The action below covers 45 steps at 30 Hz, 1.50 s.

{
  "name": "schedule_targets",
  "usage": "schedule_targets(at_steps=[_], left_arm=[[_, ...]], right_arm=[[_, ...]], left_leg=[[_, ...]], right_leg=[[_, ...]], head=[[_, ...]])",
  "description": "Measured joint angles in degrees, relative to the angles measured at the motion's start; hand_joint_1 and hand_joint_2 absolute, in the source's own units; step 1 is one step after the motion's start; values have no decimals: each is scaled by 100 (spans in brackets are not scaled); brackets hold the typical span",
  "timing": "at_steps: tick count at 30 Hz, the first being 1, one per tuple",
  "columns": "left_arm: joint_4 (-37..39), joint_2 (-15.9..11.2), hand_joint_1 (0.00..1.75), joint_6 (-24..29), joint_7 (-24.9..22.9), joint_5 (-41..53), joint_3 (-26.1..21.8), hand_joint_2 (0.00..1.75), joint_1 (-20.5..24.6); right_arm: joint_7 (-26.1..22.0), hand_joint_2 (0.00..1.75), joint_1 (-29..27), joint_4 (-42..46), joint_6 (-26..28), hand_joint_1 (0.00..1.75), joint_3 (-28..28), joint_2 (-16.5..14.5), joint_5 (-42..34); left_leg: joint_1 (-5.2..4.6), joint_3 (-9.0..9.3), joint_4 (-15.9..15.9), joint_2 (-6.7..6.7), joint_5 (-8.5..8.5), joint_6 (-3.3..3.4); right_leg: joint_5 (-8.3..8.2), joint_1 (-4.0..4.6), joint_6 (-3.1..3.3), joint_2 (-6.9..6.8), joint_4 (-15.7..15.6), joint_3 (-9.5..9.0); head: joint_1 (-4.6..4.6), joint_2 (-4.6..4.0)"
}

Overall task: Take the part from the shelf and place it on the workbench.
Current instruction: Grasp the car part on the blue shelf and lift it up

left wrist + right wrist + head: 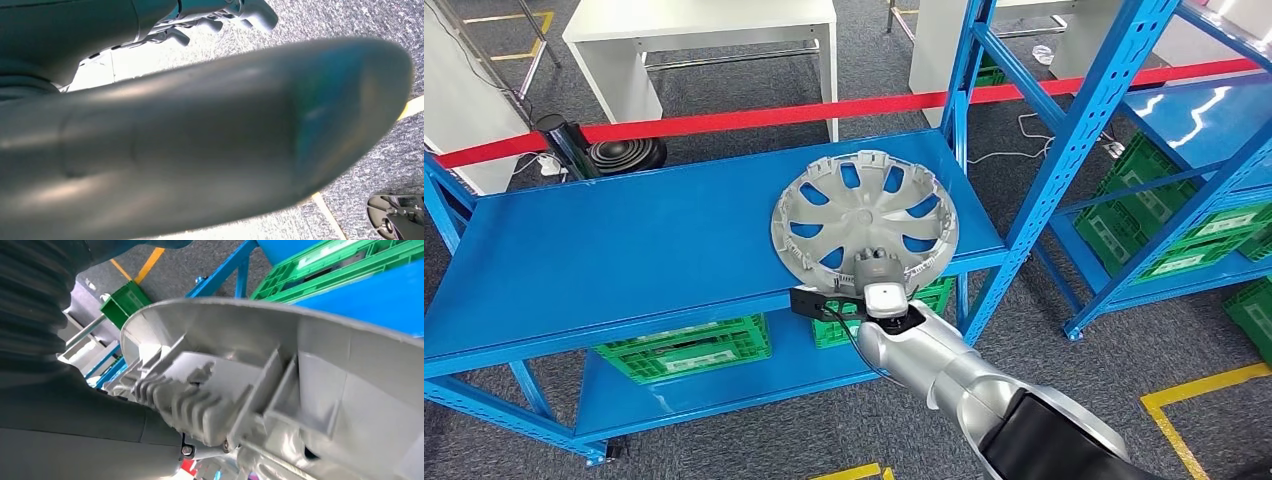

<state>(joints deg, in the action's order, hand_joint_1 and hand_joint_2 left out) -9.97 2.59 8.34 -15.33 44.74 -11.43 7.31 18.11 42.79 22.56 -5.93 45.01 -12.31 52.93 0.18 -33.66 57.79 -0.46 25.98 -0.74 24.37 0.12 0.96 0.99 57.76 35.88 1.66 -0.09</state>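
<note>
Hubcap [864,221], silver, inner side up, is held over blue shelf [624,250] at its near right edge, partly overhanging. Right hand [876,272] clamps the hubcap's near rim; ribbed clips close up in wrist view. Left hand's state: open, empty. Green crates [686,347] sit on the lower shelf.

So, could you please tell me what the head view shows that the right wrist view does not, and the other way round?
Head view alone: the whole round hubcap held over the front edge of the blue shelf, a red barrier tape behind, and white tables.

Right wrist view alone: the ribbed clips moulded inside the hubcap's rim, seen close up.

Both: the hubcap, the right hand at its near rim, the blue shelf and green crates.
</note>
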Motion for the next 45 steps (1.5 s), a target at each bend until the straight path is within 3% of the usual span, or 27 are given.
schedule_targets(at_steps=[2,36,45], left_arm=[[-1,3,0,-16,-10,34,-5,0,10],[-2,15,0,7,36,35,-130,0,-8],[-2,21,0,21,193,66,-193,0,-58]], right_arm=[[21,175,-13,-4,33,175,1,32,-3],[-403,175,-138,464,570,175,-3,72,88],[-703,175,-268,1579,875,175,-10,154,158]], left_leg=[[0,1,0,0,0,0],[1,11,0,5,-1,-2],[0,-8,0,9,-2,-5]], right_leg=[[0,0,0,0,0,-1],[1,2,1,0,2,-13],[0,2,2,3,9,13]], head=[[0,0],[0,0],[0,0]])
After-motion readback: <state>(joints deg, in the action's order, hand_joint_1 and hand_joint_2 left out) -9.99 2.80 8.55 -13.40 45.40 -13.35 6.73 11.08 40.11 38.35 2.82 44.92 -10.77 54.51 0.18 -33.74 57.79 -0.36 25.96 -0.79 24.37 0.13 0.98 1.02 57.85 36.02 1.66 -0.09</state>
